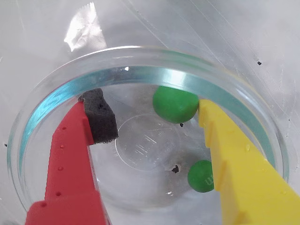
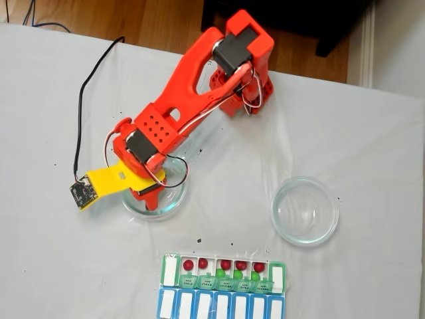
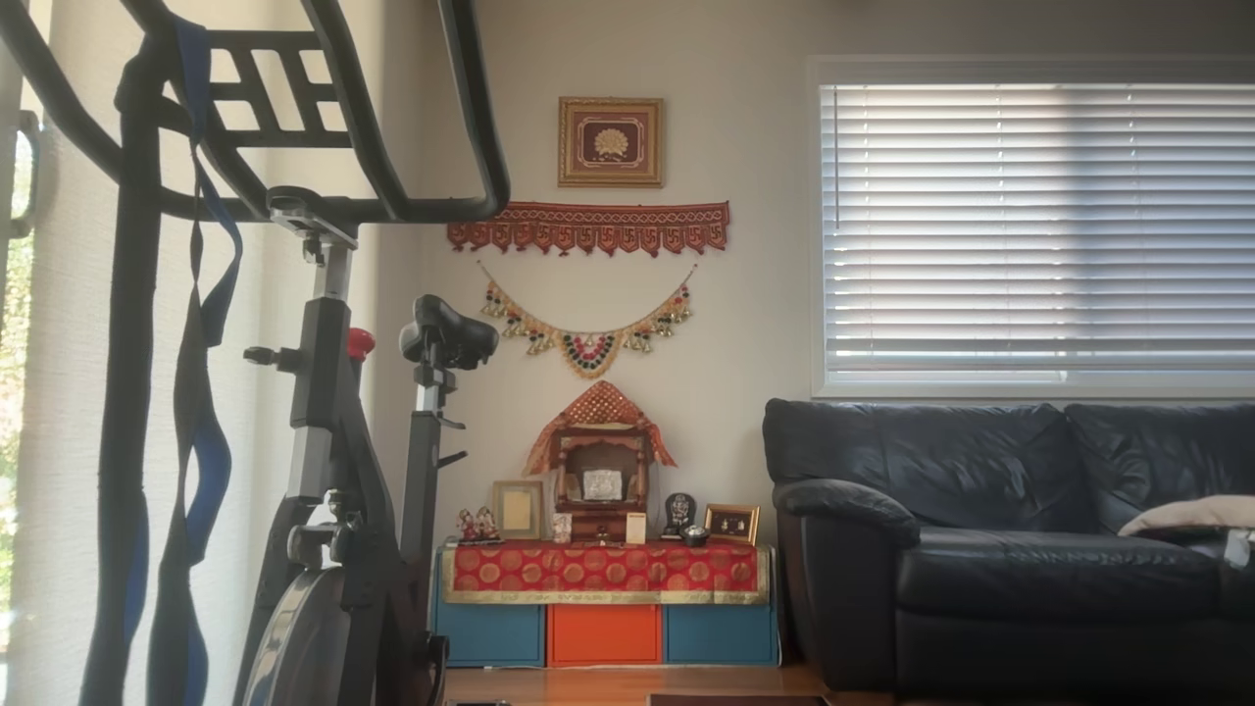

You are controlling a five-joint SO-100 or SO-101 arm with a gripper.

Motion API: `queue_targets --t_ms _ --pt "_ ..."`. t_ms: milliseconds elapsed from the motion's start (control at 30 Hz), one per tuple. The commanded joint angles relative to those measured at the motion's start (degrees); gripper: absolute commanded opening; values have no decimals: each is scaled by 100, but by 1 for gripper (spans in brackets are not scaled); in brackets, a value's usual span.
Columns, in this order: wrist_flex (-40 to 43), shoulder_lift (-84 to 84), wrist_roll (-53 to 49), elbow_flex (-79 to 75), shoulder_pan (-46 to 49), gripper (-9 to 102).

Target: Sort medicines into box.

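Your gripper [image 1: 152,115] spread wide inside glass dish [image 1: 56,86], empty, bracketing green ball [image 1: 174,104] touching yellow finger [image 1: 234,154], ready to pinch.

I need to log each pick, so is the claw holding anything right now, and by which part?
Nothing is held. The open claw sits inside the glass dish; one green ball touches the yellow finger only.

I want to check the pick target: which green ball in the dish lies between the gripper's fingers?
The larger-looking green ball near the glass dish's far rim; the other green ball sits half-hidden behind the yellow finger.
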Motion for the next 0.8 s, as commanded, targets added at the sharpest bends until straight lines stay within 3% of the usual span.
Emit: queue_targets --t_ms 0,767 --pt "-141 70 35 -9 158 30" --pt "-1037 299 -9 615 167 21"
